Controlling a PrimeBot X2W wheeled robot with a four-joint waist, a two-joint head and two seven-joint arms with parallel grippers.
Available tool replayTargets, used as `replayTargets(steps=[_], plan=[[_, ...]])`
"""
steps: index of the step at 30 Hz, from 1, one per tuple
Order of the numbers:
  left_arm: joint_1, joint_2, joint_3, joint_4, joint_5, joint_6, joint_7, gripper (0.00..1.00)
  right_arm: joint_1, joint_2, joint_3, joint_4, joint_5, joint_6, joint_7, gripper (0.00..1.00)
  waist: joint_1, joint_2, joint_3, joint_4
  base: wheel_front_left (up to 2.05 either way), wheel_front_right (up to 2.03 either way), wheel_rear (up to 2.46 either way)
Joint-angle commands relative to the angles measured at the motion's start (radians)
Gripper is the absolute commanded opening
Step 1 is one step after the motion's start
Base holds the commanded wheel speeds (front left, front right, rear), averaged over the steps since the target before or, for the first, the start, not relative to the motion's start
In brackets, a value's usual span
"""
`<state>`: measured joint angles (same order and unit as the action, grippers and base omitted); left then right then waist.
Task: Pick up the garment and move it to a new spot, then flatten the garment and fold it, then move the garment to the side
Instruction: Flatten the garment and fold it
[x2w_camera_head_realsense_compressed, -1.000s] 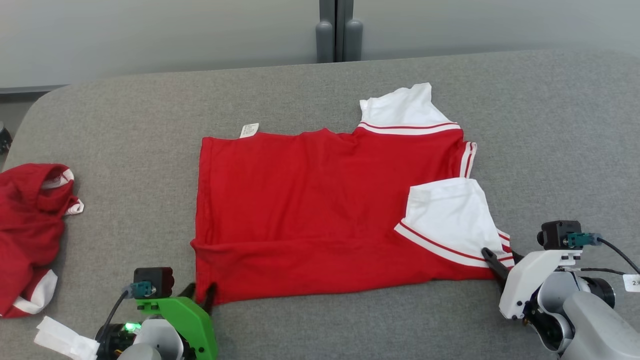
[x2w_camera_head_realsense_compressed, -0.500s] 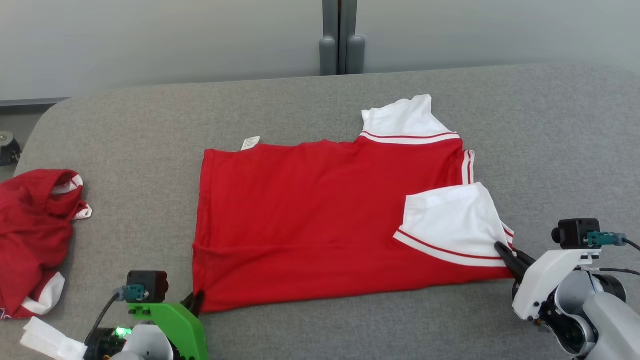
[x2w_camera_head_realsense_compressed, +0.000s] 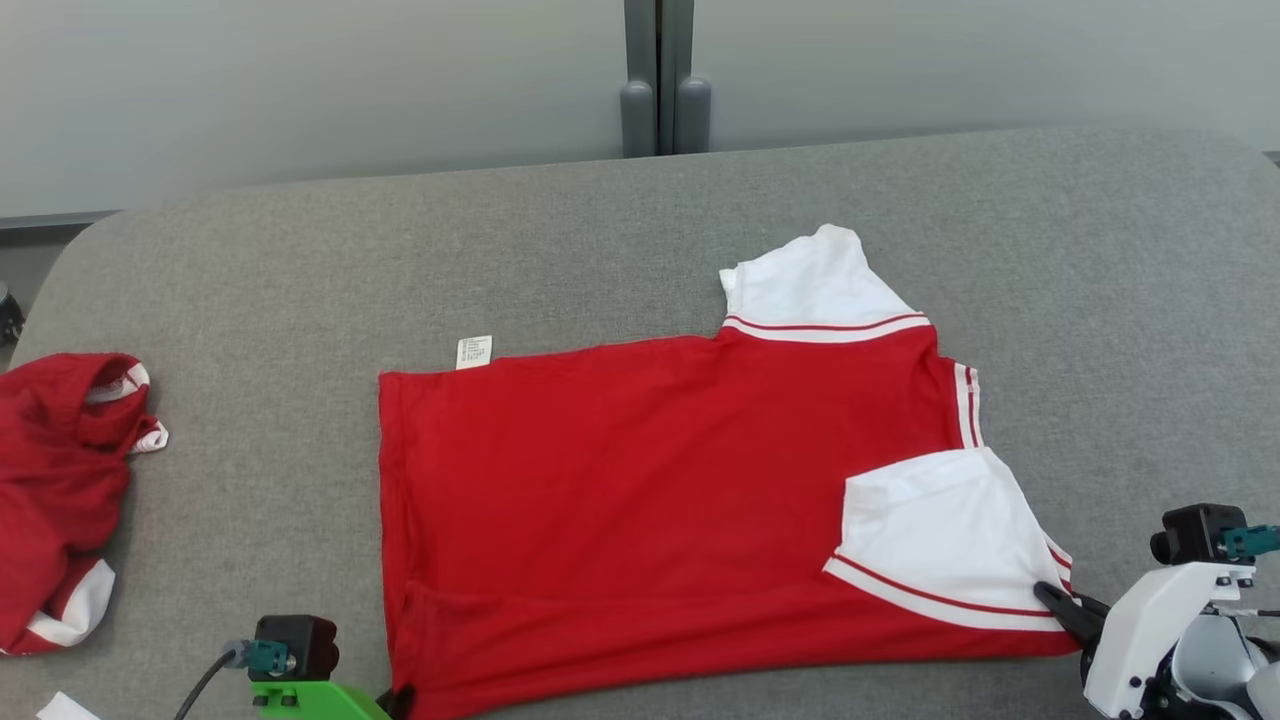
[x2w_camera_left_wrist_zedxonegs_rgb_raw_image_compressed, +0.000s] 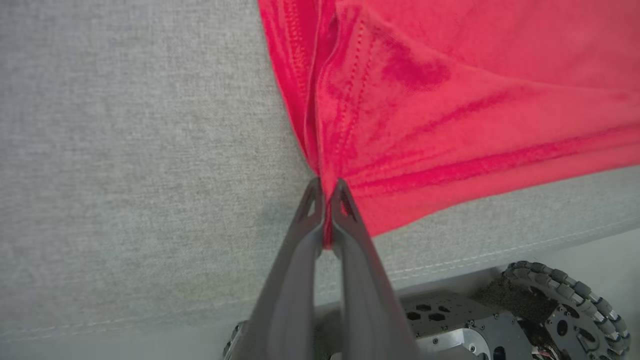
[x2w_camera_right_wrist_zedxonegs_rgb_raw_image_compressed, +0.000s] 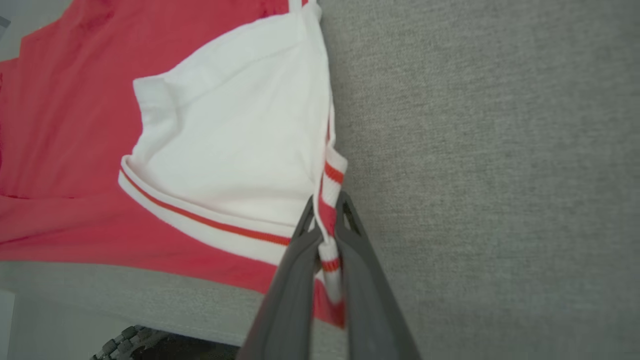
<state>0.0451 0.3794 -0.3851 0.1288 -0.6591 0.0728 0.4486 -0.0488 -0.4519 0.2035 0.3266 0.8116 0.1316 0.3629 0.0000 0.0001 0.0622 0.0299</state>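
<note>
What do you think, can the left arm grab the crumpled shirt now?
Probably not yet: the left gripper is shut on the spread shirt, and the crumpled shirt lies apart, farther left.

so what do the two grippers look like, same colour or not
No: the left gripper has a bright green shell, the right gripper a white shell. Each has a small dark block with a teal plug and two long dark grey fingers.

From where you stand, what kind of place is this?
Probably a test room for practising laundry folding: a grey cloth-covered table, a red-and-white shirt spread on it, another crumpled red shirt at its left end, and bare pale wall panels behind.
</note>
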Motion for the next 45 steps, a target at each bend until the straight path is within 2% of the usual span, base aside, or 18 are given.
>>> replayTargets(steps=[1, 4, 5, 6, 7, 8, 13, 18, 22, 26, 30, 35, 45], plan=[[0.026, 0.017, 0.01, -0.009, -0.007, 0.016, 0.013, 0.0, 0.023, 0.004, -0.025, -0.008, -0.017, -0.002, 0.016, 0.0, 0.0, -0.0001, 0.002, -0.002, 0.0, 0.0, 0.0], [0.048, 0.02, 0.012, -0.032, -0.016, 0.036, 0.037, 0.0, 0.05, 0.032, -0.074, -0.023, -0.053, -0.002, 0.055, 0.0, 0.0, -0.0001, 0.003, -0.005, 0.0, 0.0, 0.0], [0.052, 0.021, 0.011, -0.035, -0.017, 0.038, 0.041, 0.0, 0.053, 0.043, -0.087, -0.029, -0.064, -0.002, 0.062, 0.44, 0.0, -0.0001, 0.004, -0.005, 0.0, 0.0, 0.0], [0.052, 0.023, 0.012, -0.039, -0.014, 0.042, 0.038, 0.33, 0.057, 0.056, -0.101, -0.036, -0.076, -0.002, 0.071, 1.0, 0.0, -0.0001, 0.005, -0.005, 0.0, 0.0, 0.0], [0.051, 0.023, 0.011, -0.041, -0.012, 0.044, 0.038, 0.76, 0.061, 0.066, -0.112, -0.042, -0.087, -0.002, 0.078, 1.0, 0.0, -0.0001, 0.005, -0.005, 0.0, 0.0, 0.0], [0.051, 0.023, 0.009, -0.045, -0.009, 0.046, 0.039, 1.0, 0.067, 0.079, -0.122, -0.049, -0.1, -0.002, 0.087, 1.0, 0.0, -0.0001, 0.004, -0.005, 0.0, 0.0, 0.0], [0.038, 0.034, 0.016, -0.063, 0.002, 0.052, 0.024, 1.0, 0.077, 0.111, -0.168, -0.103, -0.15, -0.002, 0.1, 1.0, 0.0, -0.0001, 0.001, -0.004, 0.0, 0.0, 0.0], [-0.037, 0.063, 0.048, -0.105, 0.017, 0.035, -0.011, 1.0, 0.035, 0.112, -0.216, -0.175, -0.197, -0.002, 0.032, 1.0, 0.0, -0.0001, 0.011, 0.001, 0.0, 0.0, 0.0], [-0.133, 0.084, 0.073, -0.121, 0.017, 0.01, -0.018, 1.0, -0.034, 0.12, -0.224, -0.206, -0.218, -0.001, -0.038, 1.0, 0.0, -0.0001, 0.04, 0.004, 0.0, 0.0, 0.0], [-0.264, 0.097, 0.092, -0.08, 0.007, -0.029, -0.019, 1.0, -0.142, 0.099, -0.204, -0.198, -0.242, -0.001, -0.118, 1.0, 0.0, -0.0001, 0.096, 0.004, 0.0, 0.0, 0.0], [-0.406, 0.095, 0.084, -0.002, -0.005, -0.084, 0.004, 1.0, -0.275, 0.077, -0.158, -0.148, -0.236, -0.001, -0.176, 1.0, 0.0, -0.0001, 0.155, 0.006, 0.0, 0.0, 0.0], [-0.584, 0.077, 0.047, 0.124, -0.035, -0.15, 0.084, 1.0, -0.459, 0.025, -0.035, -0.044, -0.202, -0.001, -0.178, 1.0, 0.0, -0.0001, 0.232, 0.026, 0.0, 0.0, 0.0], [-0.83, 0.032, -0.038, 0.347, -0.081, -0.195, 0.233, 1.0, -0.786, -0.033, 0.2, 0.219, -0.082, -0.001, -0.155, 1.0, 0.0, -0.0001, 0.343, 0.071, 0.0, 0.0, 0.0]])
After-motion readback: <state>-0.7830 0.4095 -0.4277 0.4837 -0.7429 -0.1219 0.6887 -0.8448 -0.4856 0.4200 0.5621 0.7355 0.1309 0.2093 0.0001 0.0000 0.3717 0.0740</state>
